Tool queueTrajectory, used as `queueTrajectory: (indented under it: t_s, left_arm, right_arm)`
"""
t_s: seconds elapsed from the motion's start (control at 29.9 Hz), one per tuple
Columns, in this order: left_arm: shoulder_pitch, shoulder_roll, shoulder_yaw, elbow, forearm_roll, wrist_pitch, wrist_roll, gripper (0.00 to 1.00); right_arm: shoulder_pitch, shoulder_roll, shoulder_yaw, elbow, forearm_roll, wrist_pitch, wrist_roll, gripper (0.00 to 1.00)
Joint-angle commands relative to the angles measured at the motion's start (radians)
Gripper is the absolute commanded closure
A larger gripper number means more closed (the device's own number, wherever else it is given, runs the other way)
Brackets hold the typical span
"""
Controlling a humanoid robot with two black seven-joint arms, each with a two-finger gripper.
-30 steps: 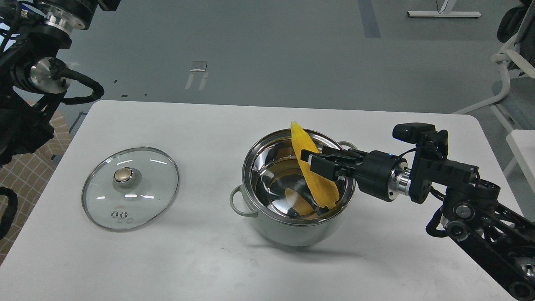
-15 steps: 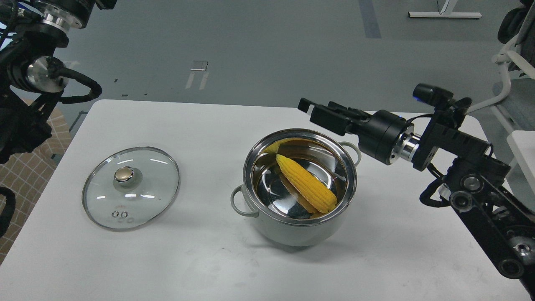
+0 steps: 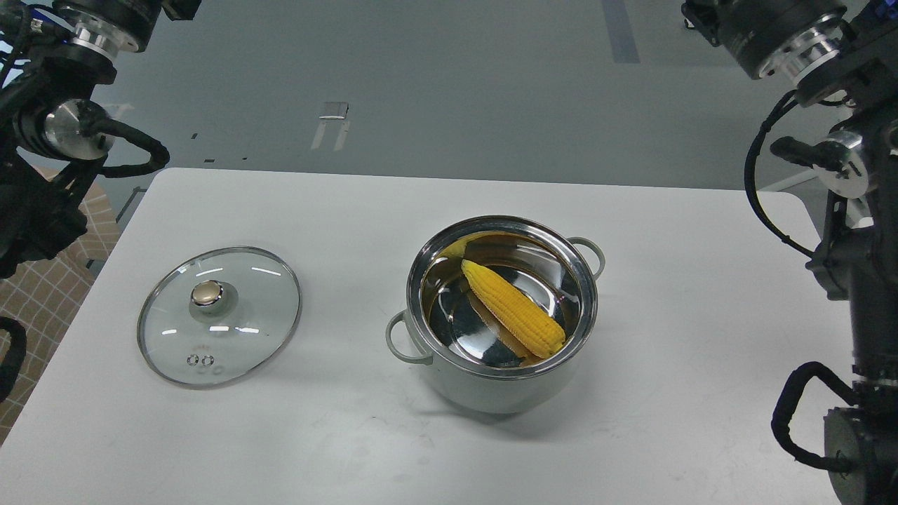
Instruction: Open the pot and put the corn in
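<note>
Knobbly yellow corn [image 3: 513,307] in steel-lined pot [image 3: 502,386].

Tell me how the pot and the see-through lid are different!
The pot is deep with pale grey-green walls and a shiny steel inside; the lid is a low, clear glass dome. The pot has two loop handles on its sides; the lid has one gold knob on top. The pot holds the corn; the lid holds nothing. Both are round, have shiny metal rims, and sit apart on the white table.
</note>
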Motion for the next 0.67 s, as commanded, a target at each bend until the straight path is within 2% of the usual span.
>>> queueTrajectory:
  t_s: [0.0, 0.13, 0.3, 0.37, 0.64]
  left_arm:
    - [0.004, -0.006, -0.043, -0.001, -0.024, -0.029, 0.024, 0.02]
    - [0.014, -0.006, -0.043, 0.005, -0.029, -0.026, 0.041, 0.02]
    - [0.034, -0.006, -0.037, 0.012, -0.027, -0.009, 0.047, 0.02]
    - [0.053, -0.004, -0.046, 0.016, -0.032, -0.002, 0.045, 0.02]
    - [0.096, 0.003, -0.113, 0.013, -0.039, 0.006, 0.045, 0.02]
  right_arm:
    - [0.072, -0.048, 0.001, -0.230, 0.252, -0.018, 0.016, 0.00]
    - [0.072, -0.071, 0.007, -0.330, 0.446, -0.022, 0.035, 0.00]
    - [0.044, -0.076, 0.007, -0.392, 0.535, -0.030, 0.070, 0.00]
    - [0.032, -0.076, 0.007, -0.389, 0.541, -0.025, 0.087, 0.00]
    - [-0.008, -0.077, 0.007, -0.343, 0.541, -0.032, 0.090, 0.00]
